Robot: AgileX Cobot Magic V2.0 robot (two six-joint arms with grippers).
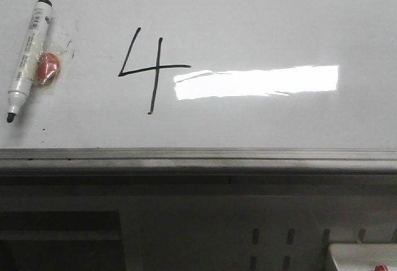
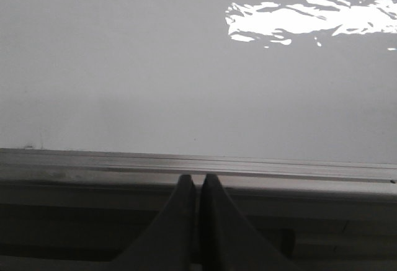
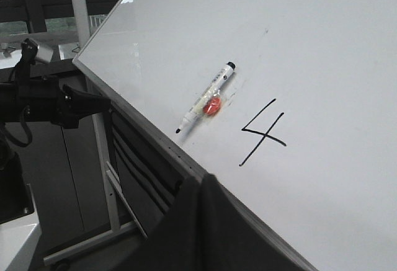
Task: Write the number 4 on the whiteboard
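A black open-topped number 4 (image 1: 147,67) stands drawn on the whiteboard (image 1: 248,17), left of the bright light reflection. It also shows in the right wrist view (image 3: 263,131). A white marker pen (image 1: 28,57) with a black cap lies on the board at the far left, next to a red-orange blob (image 1: 47,67); the pen also shows in the right wrist view (image 3: 205,97). My left gripper (image 2: 199,179) is shut and empty, just off the board's grey edge rail (image 2: 279,168). My right gripper (image 3: 205,179) is shut and empty at the board's edge, away from the pen.
A grey perforated panel (image 1: 273,240) lies below the rail, with a white box corner (image 1: 363,257) at lower right. The left arm (image 3: 56,103) shows beyond the board's corner in the right wrist view, above a metal stand frame (image 3: 105,184).
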